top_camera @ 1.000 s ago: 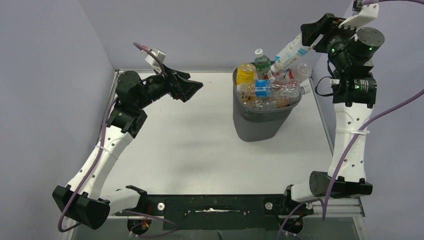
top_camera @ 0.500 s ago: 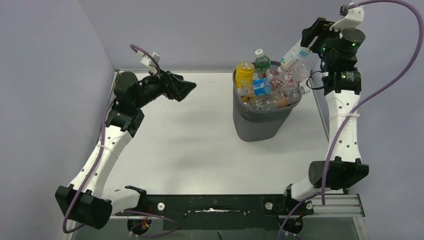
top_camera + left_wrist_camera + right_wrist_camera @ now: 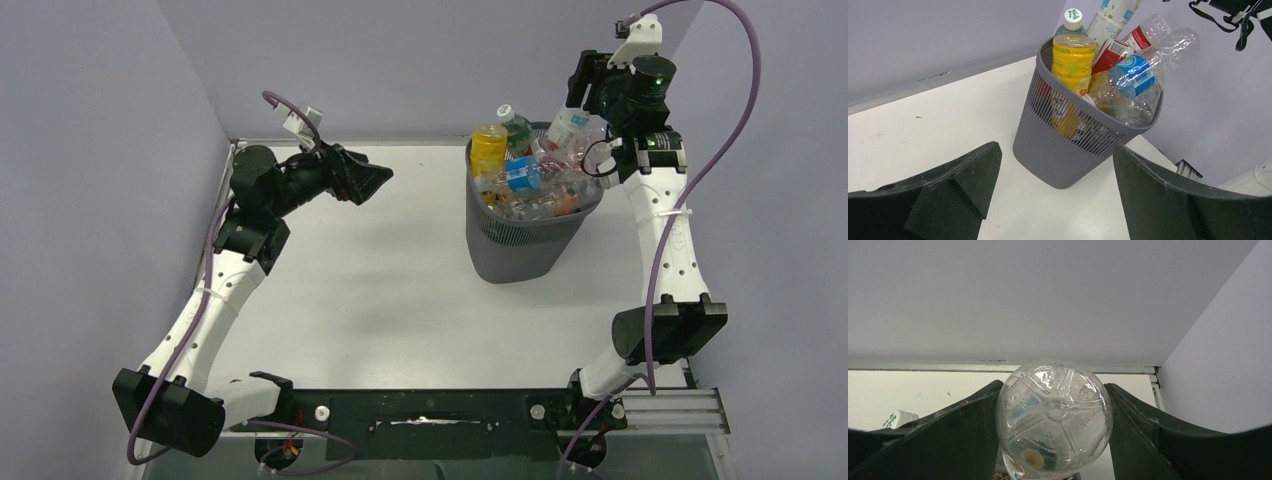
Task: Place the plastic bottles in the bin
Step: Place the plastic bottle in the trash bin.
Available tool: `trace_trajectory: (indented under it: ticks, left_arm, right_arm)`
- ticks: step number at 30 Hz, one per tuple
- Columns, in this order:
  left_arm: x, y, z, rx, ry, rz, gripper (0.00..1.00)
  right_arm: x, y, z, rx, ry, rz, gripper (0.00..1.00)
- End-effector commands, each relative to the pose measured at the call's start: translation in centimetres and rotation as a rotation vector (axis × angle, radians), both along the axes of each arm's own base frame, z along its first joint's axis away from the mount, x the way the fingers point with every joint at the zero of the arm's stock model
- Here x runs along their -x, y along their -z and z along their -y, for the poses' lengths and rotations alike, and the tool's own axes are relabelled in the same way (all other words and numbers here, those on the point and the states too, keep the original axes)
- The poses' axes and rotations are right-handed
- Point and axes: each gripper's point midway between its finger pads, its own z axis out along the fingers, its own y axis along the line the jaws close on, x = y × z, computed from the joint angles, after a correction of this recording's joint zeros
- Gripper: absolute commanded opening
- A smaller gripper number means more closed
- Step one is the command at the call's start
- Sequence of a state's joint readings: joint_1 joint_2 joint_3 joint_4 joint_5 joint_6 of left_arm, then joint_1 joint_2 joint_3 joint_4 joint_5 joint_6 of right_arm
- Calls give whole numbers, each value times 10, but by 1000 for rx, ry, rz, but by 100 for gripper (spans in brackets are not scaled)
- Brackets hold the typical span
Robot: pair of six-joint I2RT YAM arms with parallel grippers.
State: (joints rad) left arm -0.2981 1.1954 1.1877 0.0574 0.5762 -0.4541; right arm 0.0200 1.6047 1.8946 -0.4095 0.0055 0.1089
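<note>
Left tool point(image 3: 372, 180) at 11 o'clock, jaws apart, empty. White worktop point(image 3: 380, 290), walled left and rear, runs wide to the bin point(image 3: 520, 250) at 2 o'clock by right edge, plastic bottles point(image 3: 530, 180) heaped above rim. Right tool point(image 3: 583, 98) above grips a clear bottle point(image 3: 1054, 415).

The right hand point(image 3: 584, 95) has swung leftward from out beyond the desk's point(image 3: 380, 300) far right corner, closer to the bin's point(image 3: 520, 250) far rim. Its bottle point(image 3: 568, 124), earlier a long slant over the bin, now stands steeper, with its lower end nearer the heap inside. The right arm now leans to the left. The left hand point(image 3: 365, 180) has drawn slightly to the left.
</note>
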Motion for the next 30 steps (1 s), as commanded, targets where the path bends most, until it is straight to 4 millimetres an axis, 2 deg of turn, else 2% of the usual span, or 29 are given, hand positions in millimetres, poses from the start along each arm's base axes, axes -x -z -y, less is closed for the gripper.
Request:
trace_trajectory:
  ticks: [1,8,17,21,27,30]
  left_arm:
    - [3,-21,-1,27,15,76,83]
    - [3,-21,0,34,23,75,83]
    - [4,-21,2,40,32,71,83]
    - [4,-20,2,39,34,68,83]
    - [6,-22,1,44,34,72,83]
    - [7,-24,1,48,36,75,83]
  right_arm:
    - [5,2,9,57,47,-15,56]
    - [3,25,15,85,80,-80,57]
    - [1,40,6,81,26,-143,67]
    - [8,28,0,61,-3,-123,77]
    - [26,-5,-7,19,-30,-73,77]
    - [31,-11,-8,8,-36,-62,86]
